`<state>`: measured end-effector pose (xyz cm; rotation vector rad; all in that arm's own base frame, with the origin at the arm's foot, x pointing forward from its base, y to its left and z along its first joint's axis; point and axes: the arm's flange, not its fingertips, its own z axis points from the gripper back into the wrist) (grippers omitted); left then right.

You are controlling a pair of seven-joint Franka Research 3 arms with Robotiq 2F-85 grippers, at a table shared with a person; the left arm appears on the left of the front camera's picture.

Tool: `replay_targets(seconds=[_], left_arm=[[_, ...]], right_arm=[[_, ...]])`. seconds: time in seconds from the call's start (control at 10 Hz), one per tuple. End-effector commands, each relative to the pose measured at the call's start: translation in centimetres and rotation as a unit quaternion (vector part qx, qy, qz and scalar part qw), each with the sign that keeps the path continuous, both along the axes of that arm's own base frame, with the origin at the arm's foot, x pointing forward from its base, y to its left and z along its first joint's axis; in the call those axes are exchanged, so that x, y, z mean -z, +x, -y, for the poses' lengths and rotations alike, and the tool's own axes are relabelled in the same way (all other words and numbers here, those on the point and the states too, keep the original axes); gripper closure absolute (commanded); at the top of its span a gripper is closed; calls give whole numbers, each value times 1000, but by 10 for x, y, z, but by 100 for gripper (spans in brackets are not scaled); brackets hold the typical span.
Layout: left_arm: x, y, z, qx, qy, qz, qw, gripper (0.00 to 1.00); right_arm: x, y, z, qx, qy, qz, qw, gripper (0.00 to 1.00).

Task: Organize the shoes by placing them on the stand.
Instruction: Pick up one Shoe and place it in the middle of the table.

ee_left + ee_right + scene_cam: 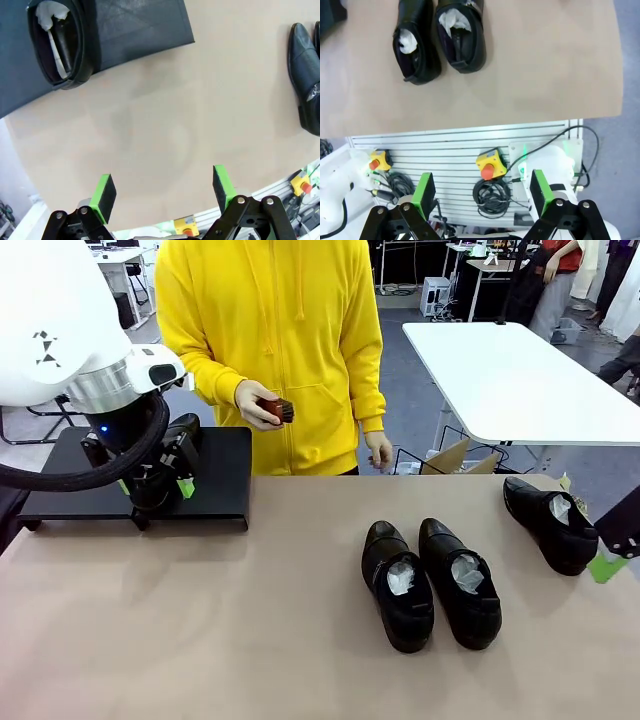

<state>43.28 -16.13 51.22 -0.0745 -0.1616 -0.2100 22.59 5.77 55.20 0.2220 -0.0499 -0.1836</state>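
Two black glossy shoes stuffed with white paper lie side by side on the tan table; the right wrist view has them at its top. A third shoe lies at the far right. In the left wrist view, another shoe rests on the black stand. My left gripper hangs open and holds nothing, just in front of the stand. My right gripper is open and holds nothing, at the right table edge over the robot's base.
A person in a yellow hoodie stands behind the table holding a small reddish-brown object. A white table is at the back right. Yellow emergency-stop boxes and cables sit on the slatted base below the table's near edge.
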Motion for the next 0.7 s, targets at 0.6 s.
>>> replay_targets(seconds=[0.6], left_arm=[[1,-5,-4,-2,-1,1,1000,0]], right_arm=[[-8,40,37,-56,-52,1,997,0]])
